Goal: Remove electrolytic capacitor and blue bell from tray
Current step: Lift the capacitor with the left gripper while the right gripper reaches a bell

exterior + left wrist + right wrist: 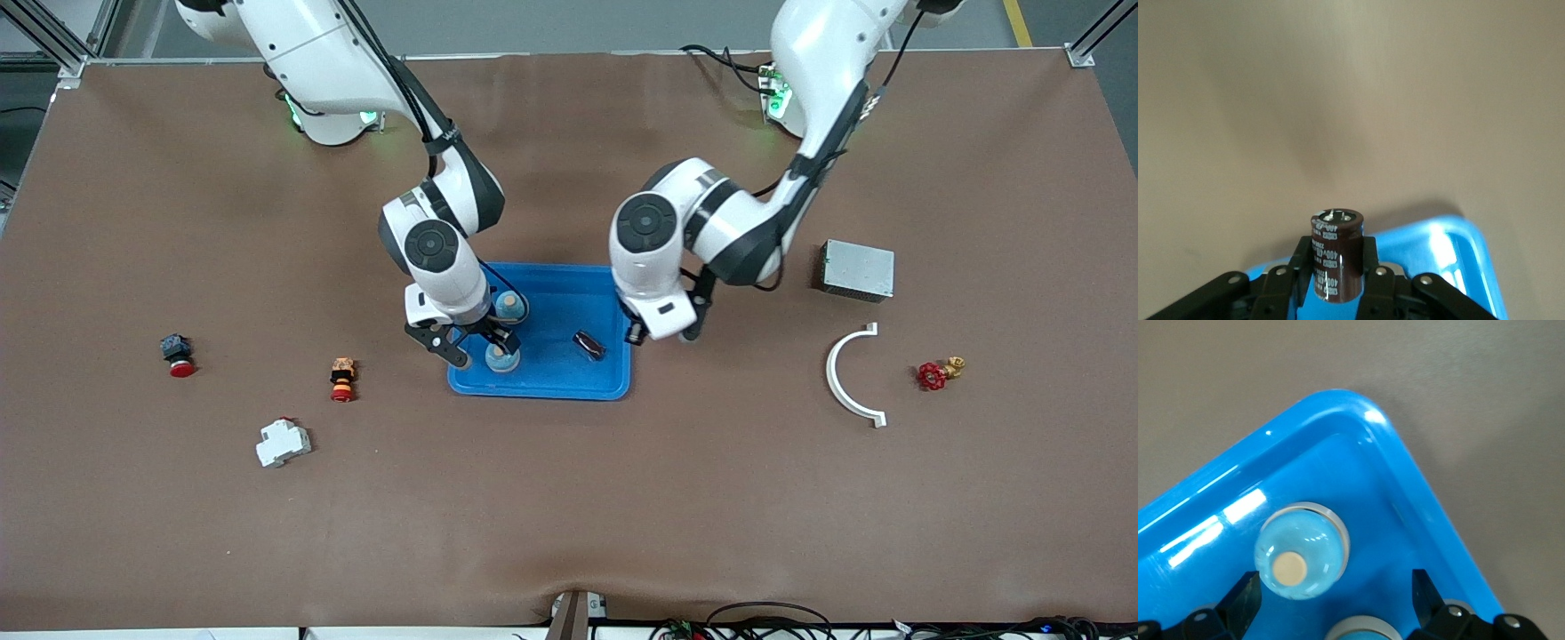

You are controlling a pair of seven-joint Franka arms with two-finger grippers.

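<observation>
A blue tray point(569, 378) sits mid-table on the brown table point(569, 498). The left gripper point(637, 332) is at the tray's edge toward the left arm's end, its fingers point(1298, 270) clenched on a dark brown cylindrical capacitor point(1336, 253), which the left wrist view shows held upright with white print down its side. A second dark capacitor point(589, 344) lies tilted on the tray floor just beside that gripper. The right gripper point(481, 345) hangs over the tray's end toward the right arm, its jaws spread wide and grasping nothing. Between and beneath its fingers point(1245, 600) stands a pale blue bell point(502, 357) with a cream button on top; a second bell point(510, 306) stands in the tray farther from the front camera. Toward the right arm's end lie a red-capped push button point(178, 354), an orange and red switch point(342, 379) and a white circuit breaker point(283, 442). Toward the left arm's end are a grey metal box point(857, 269), a white curved bracket point(849, 378) and a red-handled valve point(938, 372).
</observation>
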